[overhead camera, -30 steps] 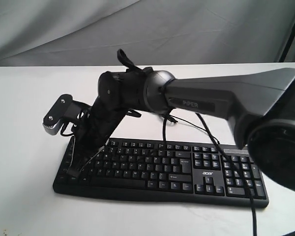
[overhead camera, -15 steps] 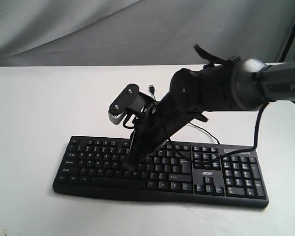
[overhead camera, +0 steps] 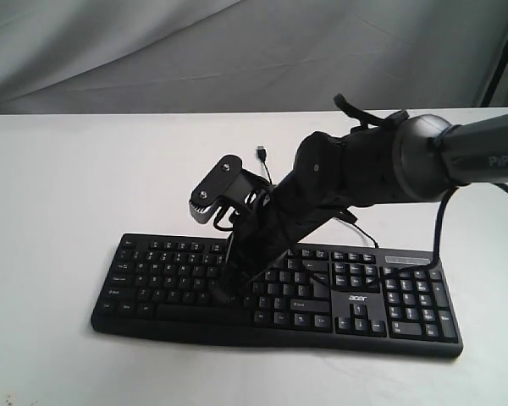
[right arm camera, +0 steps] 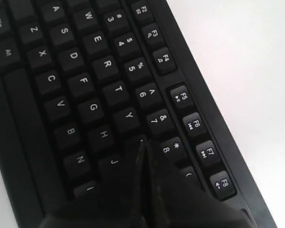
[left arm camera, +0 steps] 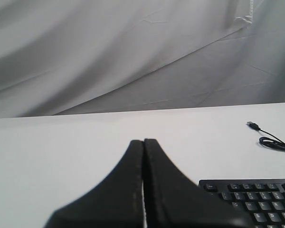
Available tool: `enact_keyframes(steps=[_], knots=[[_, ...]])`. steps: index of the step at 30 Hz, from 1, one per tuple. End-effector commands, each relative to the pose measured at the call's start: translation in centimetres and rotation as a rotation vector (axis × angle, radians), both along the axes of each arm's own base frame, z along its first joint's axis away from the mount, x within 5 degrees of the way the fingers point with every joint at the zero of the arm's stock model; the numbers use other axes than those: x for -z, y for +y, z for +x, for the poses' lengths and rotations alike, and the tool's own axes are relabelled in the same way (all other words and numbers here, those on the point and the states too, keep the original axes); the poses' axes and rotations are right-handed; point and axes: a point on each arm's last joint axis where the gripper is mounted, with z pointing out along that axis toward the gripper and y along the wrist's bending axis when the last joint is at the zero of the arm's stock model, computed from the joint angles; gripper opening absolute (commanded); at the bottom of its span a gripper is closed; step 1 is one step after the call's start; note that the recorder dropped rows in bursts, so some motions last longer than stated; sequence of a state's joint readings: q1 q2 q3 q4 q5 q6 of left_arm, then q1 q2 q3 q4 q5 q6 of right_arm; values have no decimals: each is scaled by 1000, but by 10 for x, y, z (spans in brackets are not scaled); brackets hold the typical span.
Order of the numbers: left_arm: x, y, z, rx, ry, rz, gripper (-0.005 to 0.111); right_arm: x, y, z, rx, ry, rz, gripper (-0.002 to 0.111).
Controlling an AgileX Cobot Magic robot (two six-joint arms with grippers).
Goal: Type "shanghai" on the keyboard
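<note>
The black keyboard (overhead camera: 364,315) lies on the white table, number pad to the right, its acer logo showing. My right gripper (overhead camera: 222,295) reaches across from the right, slanting down onto the middle letter rows. In the right wrist view the right gripper (right arm camera: 142,141) is shut and empty, its tip over the keyboard (right arm camera: 85,85) between the H, J, Y and 7 keys; whether it touches a key I cannot tell. My left gripper (left arm camera: 143,141) is shut and empty above bare table, with the keyboard (left arm camera: 256,199) off to its side. The exterior view does not show it.
The keyboard's thin USB cable (overhead camera: 261,152) lies loose on the table behind it, plug free; the USB cable (left arm camera: 270,140) also shows in the left wrist view. Grey cloth (overhead camera: 152,51) hangs behind the table. A black stand leg (overhead camera: 504,51) is at the far right.
My right gripper has moved from the keyboard's left end to its middle rows, then dipped slightly lower. The keyboard has not shifted.
</note>
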State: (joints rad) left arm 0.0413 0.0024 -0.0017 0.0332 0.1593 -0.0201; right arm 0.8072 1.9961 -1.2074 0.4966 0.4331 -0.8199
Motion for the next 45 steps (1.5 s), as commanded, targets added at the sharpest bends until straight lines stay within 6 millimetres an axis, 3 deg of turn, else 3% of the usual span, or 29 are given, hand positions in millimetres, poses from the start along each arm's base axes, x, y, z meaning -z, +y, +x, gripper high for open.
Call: enact_keyframes(steps=[1, 17, 19, 28, 34, 39, 45], knots=[[0, 0, 0, 6, -7, -2, 0, 6, -3, 5, 15, 0, -4, 0], [0, 0, 0, 6, -7, -2, 0, 16, -5, 6, 20, 22, -24, 0], [0, 0, 0, 6, -7, -2, 0, 1, -5, 6, 9, -12, -4, 0], [0, 0, 0, 6, -7, -2, 0, -105, -29, -5, -10, -261, 68, 0], [0, 0, 0, 6, -7, -2, 0, -154, -46, -22, 45, -305, 156, 0], [0, 0, 0, 6, -7, -2, 0, -169, -48, -26, 73, -314, 227, 0], [0, 0, 0, 6, -7, -2, 0, -170, -48, -26, 76, -319, 234, 0]])
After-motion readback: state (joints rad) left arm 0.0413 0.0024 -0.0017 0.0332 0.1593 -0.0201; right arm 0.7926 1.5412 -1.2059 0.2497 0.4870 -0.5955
